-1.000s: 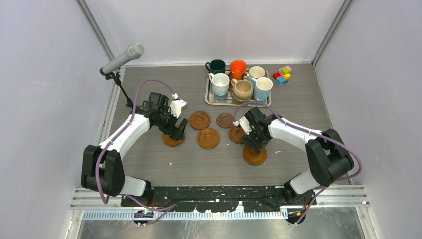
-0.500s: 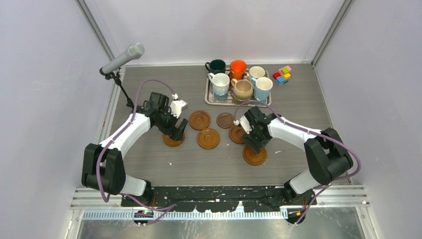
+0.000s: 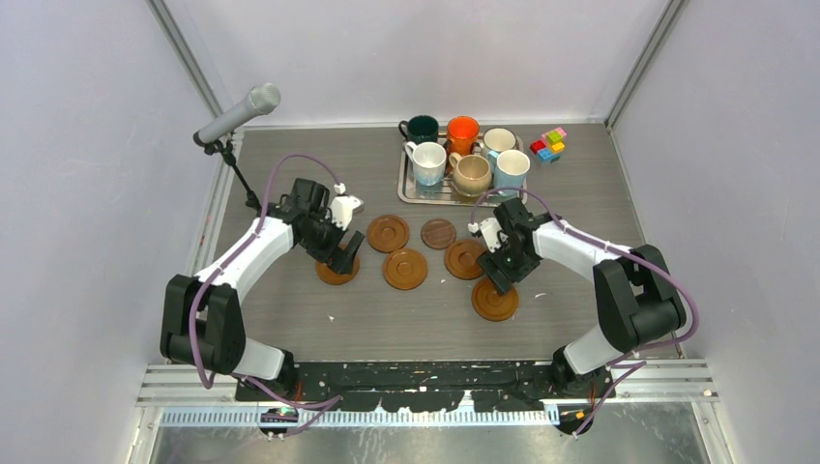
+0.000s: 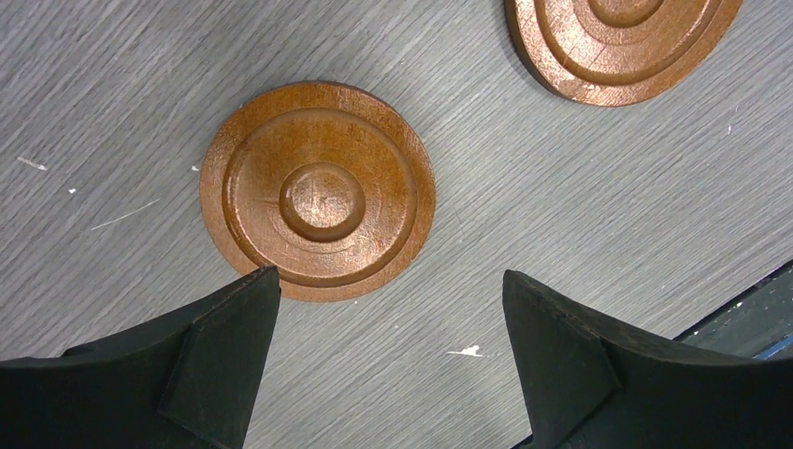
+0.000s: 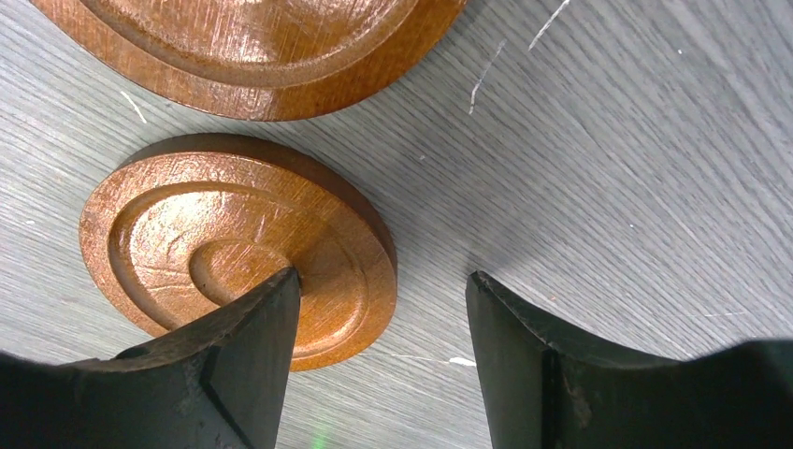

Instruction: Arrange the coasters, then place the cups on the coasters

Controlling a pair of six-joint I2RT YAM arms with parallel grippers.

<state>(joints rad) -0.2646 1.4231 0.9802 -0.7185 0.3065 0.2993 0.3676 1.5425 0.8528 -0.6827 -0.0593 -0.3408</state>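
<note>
The right arm is sitting further toward the right of the overhead frame than a second ago, so the centre-right coaster [image 3: 466, 259], half covered before, is now lying fully in view. The left arm is keeping its earlier place.

The right gripper [image 3: 503, 278] is hanging just above the lowest coaster [image 3: 494, 300], at lower centre-right. In its wrist view the jaws are standing apart and clamping nothing. One finger [image 5: 234, 355] is overlapping that disc's ringed middle, and the other is hanging over bare table [image 5: 608, 187].

The left gripper [image 3: 346, 259] is hovering over the leftmost coaster [image 3: 334, 275], left of centre. Its jaws are spread wide and gripping nothing. Its wrist view is showing the disc lying flat just ahead of the fingertips.

Three more discs are lying flat around the centre of the overhead frame: the upper coaster [image 3: 388, 233], the middle coaster [image 3: 405, 269] below it, and the smaller darker coaster [image 3: 438, 233] to the right.

The cups are standing upright, grouped at the silver tray [image 3: 406, 191] at upper centre:
- dark green cup [image 3: 422, 128]
- orange cup [image 3: 462, 130]
- back whitish cup [image 3: 500, 141]
- front whitish cup [image 3: 426, 161]
- beige cup [image 3: 472, 174]
- light blue cup [image 3: 511, 171]
</note>
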